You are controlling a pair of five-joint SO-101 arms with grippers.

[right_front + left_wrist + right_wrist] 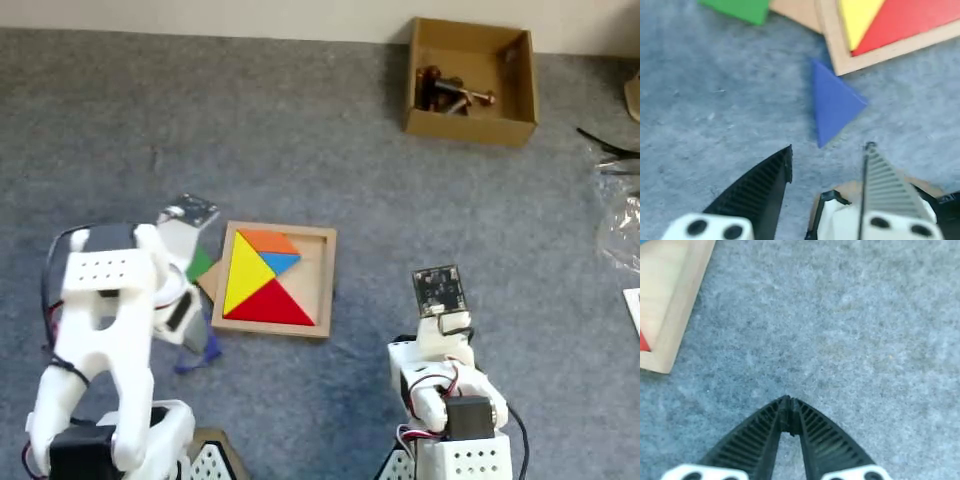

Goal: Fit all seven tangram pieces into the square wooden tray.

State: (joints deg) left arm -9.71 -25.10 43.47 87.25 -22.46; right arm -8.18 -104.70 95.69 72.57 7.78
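Box [468,130], perhaps of parts [450,92], beyond tray [327,285]

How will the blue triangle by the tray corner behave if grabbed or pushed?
The blue triangle looks flat and rigid, so it probably won't bend or roll. On the grey mat it likely drags when pushed. Its low edges may give the left gripper little purchase.

The wooden tray [314,268] holds four coloured pieces [243,275]; a green piece [200,264] and a blue triangle [832,102] lie just outside.
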